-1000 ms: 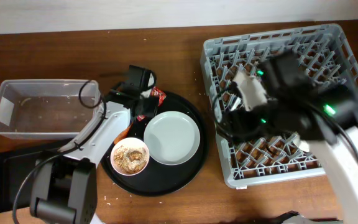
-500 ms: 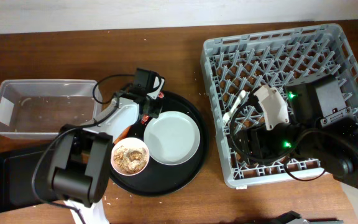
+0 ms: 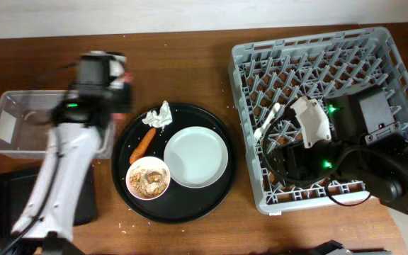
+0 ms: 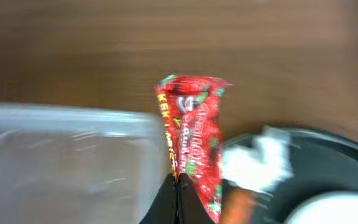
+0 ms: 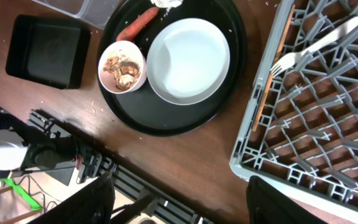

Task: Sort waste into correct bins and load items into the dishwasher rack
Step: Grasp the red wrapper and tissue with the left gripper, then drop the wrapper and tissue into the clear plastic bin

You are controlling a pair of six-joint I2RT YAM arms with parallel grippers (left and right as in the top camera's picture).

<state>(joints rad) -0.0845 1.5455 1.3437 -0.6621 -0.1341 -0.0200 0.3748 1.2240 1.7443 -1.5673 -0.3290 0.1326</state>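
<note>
Only the left wrist view shows the grasp. The left claw (image 4: 178,198) is clenched on the lower end of the crinkled red snack wrapper (image 4: 191,134), which stands up ahead of its fingertips over the brown wooden counter (image 4: 73,50). Left of that claw is the clear plastic rectangular tub (image 4: 55,155), with one wall just beside the wrapper. To the claw's right, the crumpled white tissue (image 4: 257,163) and orange carrot piece (image 4: 238,206) lie on the large round black tray (image 4: 337,163). Overhead, this arm is a blur reaching up to the tub's right end, and the wrapper cannot be made out. The right wrist view shows the right claw (image 5: 180,186) released, fingers wide apart with nothing between them. Ahead of it are the round white plate (image 5: 188,60) and the white bowl of brownish food scraps (image 5: 123,65), with the square grey plastic dishwasher rack (image 5: 303,118) on its right. Overhead, the right arm is bent over the rack and hides its claw.
</note>
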